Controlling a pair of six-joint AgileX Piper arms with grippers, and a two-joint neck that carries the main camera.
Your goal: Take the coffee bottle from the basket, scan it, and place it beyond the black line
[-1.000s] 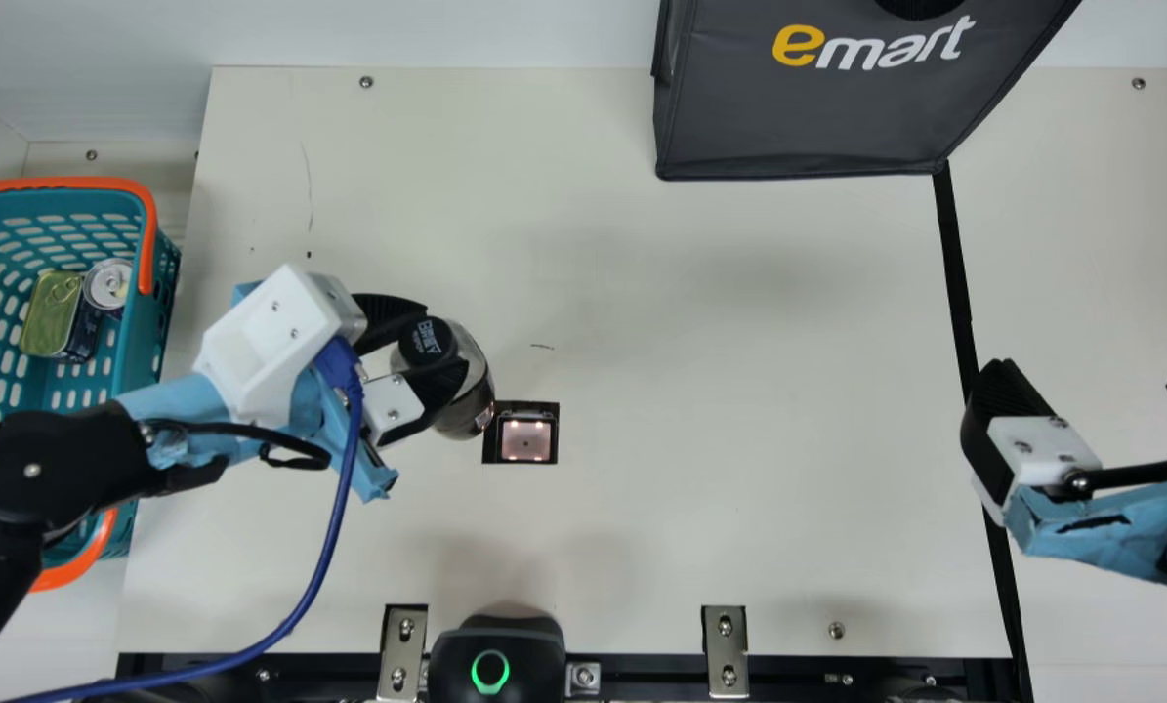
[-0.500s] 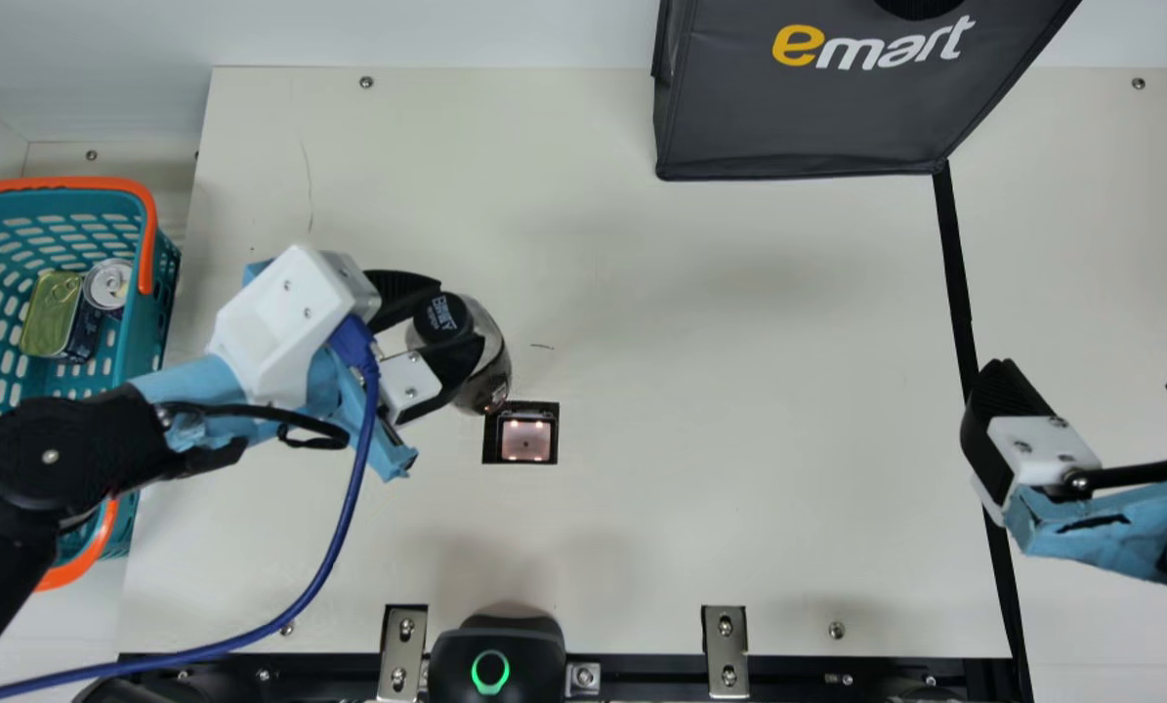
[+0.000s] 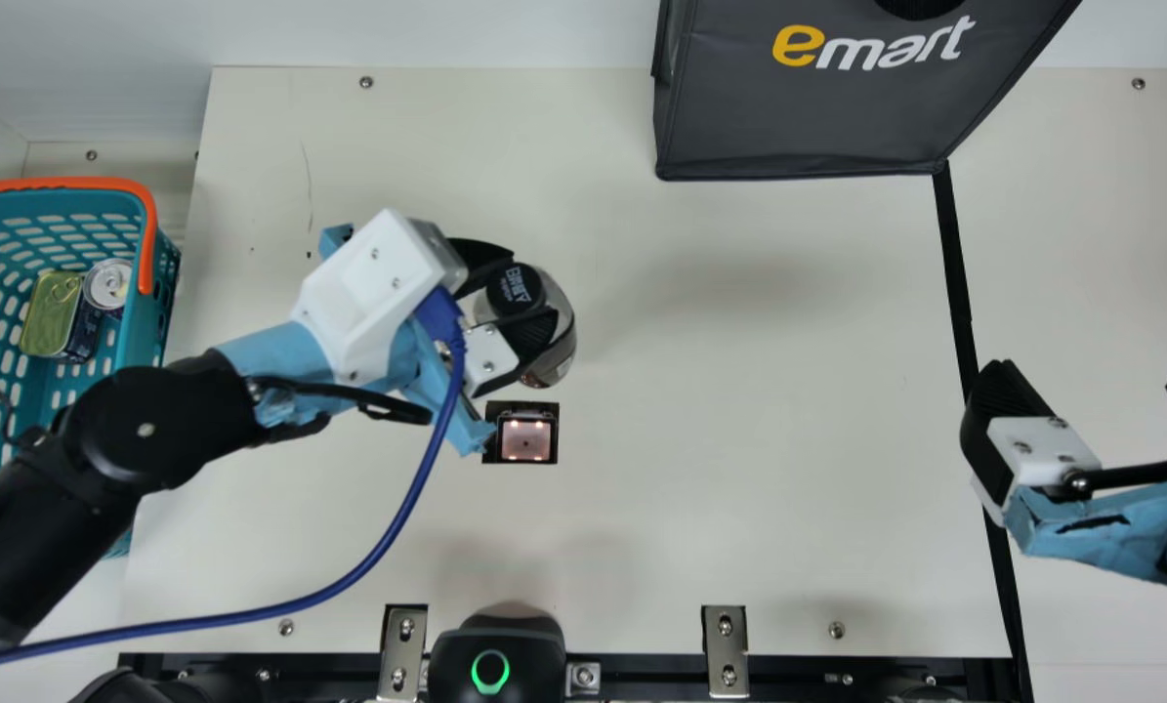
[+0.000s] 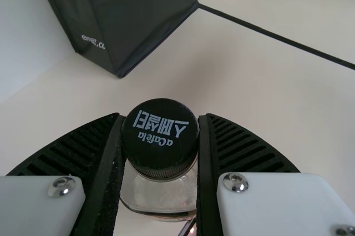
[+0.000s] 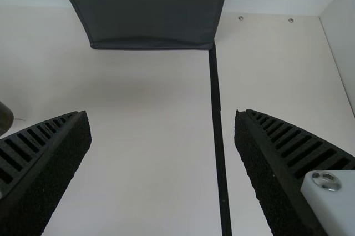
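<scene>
Coffee bottle (image 3: 558, 298) is at 12 o'clock from scanner window (image 3: 526, 441), left gripper (image 4: 161, 120) clamped on it near cap (image 4: 160, 136), right gripper (image 5: 161, 115) spread, empty; judged stiff, slick, moderately heavy, best held firmly just below cap.

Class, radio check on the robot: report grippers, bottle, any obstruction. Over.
Left gripper shut on coffee bottle, near scanner window. Right gripper open, empty, at the black line. Right gripper not in the way there.
</scene>
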